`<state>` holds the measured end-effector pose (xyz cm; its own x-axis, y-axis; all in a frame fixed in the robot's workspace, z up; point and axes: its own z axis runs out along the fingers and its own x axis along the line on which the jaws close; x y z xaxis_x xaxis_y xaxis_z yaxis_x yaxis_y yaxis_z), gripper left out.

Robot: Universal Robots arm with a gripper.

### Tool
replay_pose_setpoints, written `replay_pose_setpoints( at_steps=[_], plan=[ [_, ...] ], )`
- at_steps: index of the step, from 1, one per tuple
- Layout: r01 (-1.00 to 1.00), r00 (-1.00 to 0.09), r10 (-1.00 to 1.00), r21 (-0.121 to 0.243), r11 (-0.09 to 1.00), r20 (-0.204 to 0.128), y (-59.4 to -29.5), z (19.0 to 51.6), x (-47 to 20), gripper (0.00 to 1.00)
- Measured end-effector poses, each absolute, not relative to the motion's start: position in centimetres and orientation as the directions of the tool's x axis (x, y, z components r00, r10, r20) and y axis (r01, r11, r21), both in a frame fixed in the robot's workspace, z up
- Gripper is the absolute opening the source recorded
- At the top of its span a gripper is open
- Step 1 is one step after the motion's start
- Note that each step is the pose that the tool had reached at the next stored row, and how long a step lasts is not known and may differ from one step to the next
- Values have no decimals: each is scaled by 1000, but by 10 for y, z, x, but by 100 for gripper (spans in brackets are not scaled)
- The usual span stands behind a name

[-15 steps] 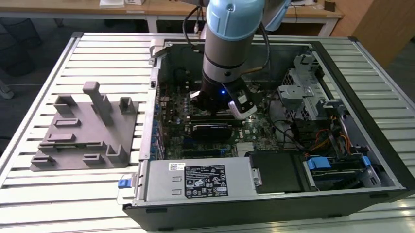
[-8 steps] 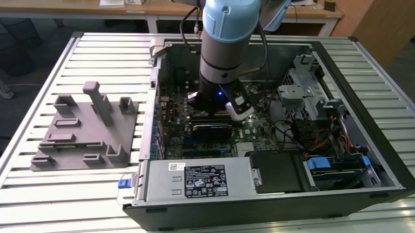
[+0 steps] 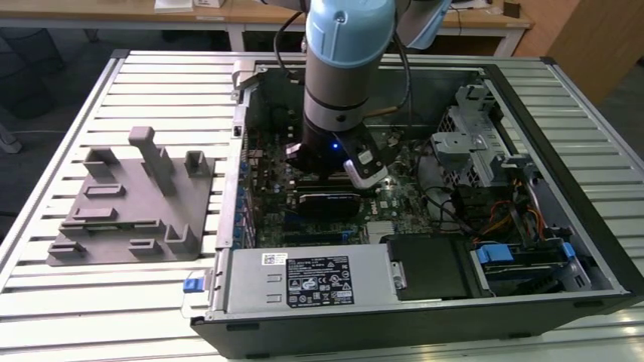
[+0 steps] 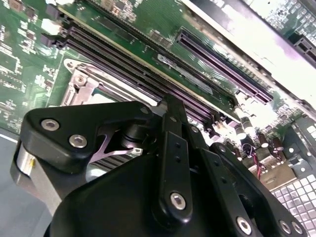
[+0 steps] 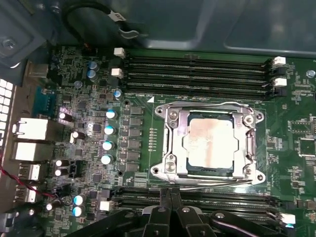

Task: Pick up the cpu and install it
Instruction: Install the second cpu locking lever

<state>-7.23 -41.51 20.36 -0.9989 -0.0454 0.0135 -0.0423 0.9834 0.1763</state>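
Silver-topped, the cpu (image 5: 208, 143) lies flat in the socket (image 5: 210, 143) on the board (image 5: 98, 98), framed by the metal bracket on all four sides; nothing covers its top in the first wrist view. My pincer (image 5: 170, 210) hangs beside the socket, over the memory slots (image 5: 197, 200) that run along one edge of it. Its two fingertips are pressed together with no gap showing and nothing between them. It is apart from the chip and carries nothing.

A second bank of slots (image 5: 197, 74) runs along the far edge of the socket. Capacitors (image 5: 108, 138) stand in a row on the side toward the rear ports (image 5: 29, 133).

In the exterior view my arm (image 3: 342, 75) reaches straight down into the open case (image 3: 563, 226). A drive cage (image 3: 473, 143) stands to that view's right, and the power supply (image 3: 312, 283) lies along the near edge. A grey fixture (image 3: 126, 204) sits on the slatted table (image 3: 60, 302), outside the case on that view's left.
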Motion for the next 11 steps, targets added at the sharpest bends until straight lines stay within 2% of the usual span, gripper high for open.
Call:
replay_pose_setpoints(
  at_steps=[11],
  plan=[
    [-42, -999, -45, 179, 983, 13, -415, 199, -76, 11]
  ],
)
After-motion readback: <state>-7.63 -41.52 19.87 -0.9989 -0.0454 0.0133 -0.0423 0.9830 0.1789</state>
